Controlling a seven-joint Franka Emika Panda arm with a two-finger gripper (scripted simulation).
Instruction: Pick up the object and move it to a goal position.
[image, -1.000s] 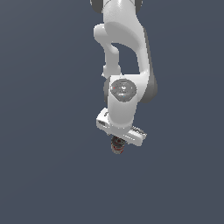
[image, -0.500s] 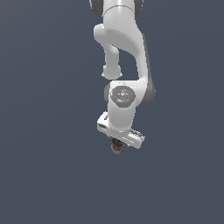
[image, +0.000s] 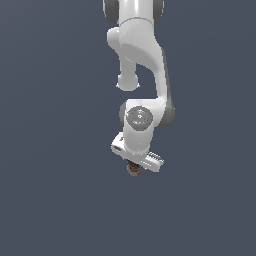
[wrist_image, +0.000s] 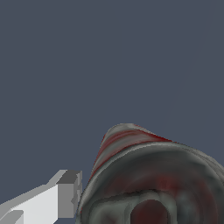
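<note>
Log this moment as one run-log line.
arm: over plain grey surface | can: between the jaws, under the gripper | one finger beside can | goal: no marker visible

1. A flat, dark slate-blue background (image: 50, 150) fills the exterior view from edge to edge (no seam, edge or horizon shows in it).
2. The same plain slate-blue surface (wrist_image: 87, 57) takes up most of the wrist view, evenly lit.
3. Whether this surface is a floor or a backdrop cannot be told.
</note>
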